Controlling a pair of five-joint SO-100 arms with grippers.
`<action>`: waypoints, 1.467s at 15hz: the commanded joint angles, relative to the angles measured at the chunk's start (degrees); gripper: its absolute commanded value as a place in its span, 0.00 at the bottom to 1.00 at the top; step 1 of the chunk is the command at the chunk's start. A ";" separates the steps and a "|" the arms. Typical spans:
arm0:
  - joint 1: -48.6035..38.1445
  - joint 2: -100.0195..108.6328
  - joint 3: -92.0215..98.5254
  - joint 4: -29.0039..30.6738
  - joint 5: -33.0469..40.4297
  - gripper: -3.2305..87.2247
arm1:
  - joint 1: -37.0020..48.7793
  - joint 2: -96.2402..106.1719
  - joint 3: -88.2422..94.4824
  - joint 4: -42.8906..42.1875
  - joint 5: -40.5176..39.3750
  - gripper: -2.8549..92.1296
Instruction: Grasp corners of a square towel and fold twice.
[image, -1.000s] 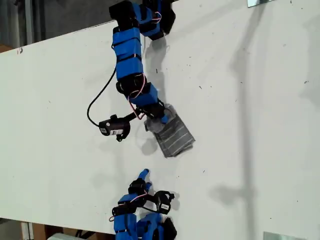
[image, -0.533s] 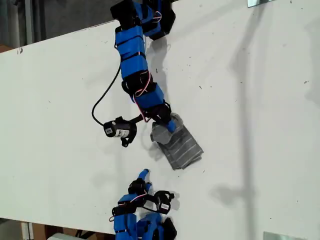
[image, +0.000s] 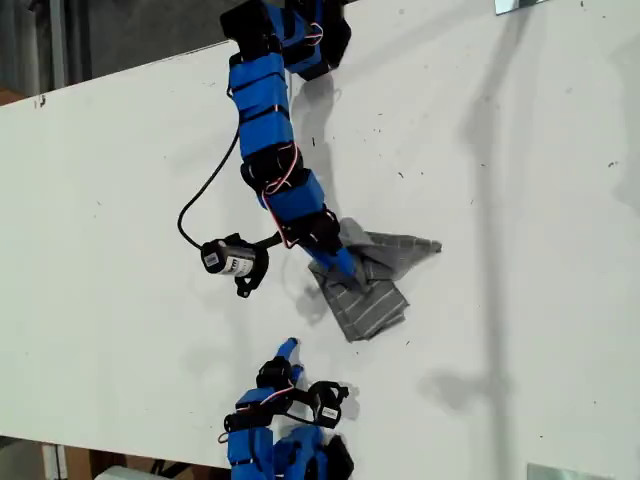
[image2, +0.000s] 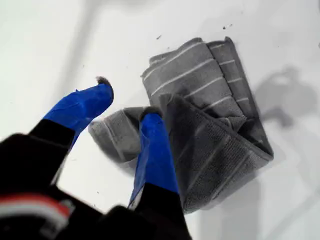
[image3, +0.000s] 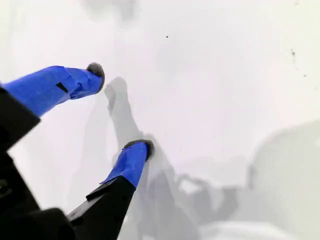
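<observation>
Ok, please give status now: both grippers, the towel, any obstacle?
My first gripper open, one finger on the towel. My second gripper open, holds nothing, over bare table. Towel folded but rumpled, one flap loose. No obstacle seen.

towel (image: 372, 282): grey, thin white parallel stripes | my first gripper (image2: 126, 104): blue jaws, black body | my second gripper (image3: 120, 107): blue jaws, grey-tipped, black body | table (image: 520, 200): white, small dark specks | cable (image: 203, 190): black

White table (image: 520, 200) (scuffed with small dark specks), metal bracket (image: 522, 5) at its far edge
</observation>
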 joint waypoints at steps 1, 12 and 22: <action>-0.70 -0.09 -0.53 -0.44 -0.35 0.32 | -0.53 0.53 -0.26 -1.76 -1.49 0.21; -0.88 -0.35 -0.62 -0.62 -0.09 0.32 | -11.25 0.97 5.27 21.18 17.31 0.33; -1.05 -1.49 -1.32 -0.53 0.09 0.32 | -13.10 -16.52 -10.37 16.44 12.13 0.34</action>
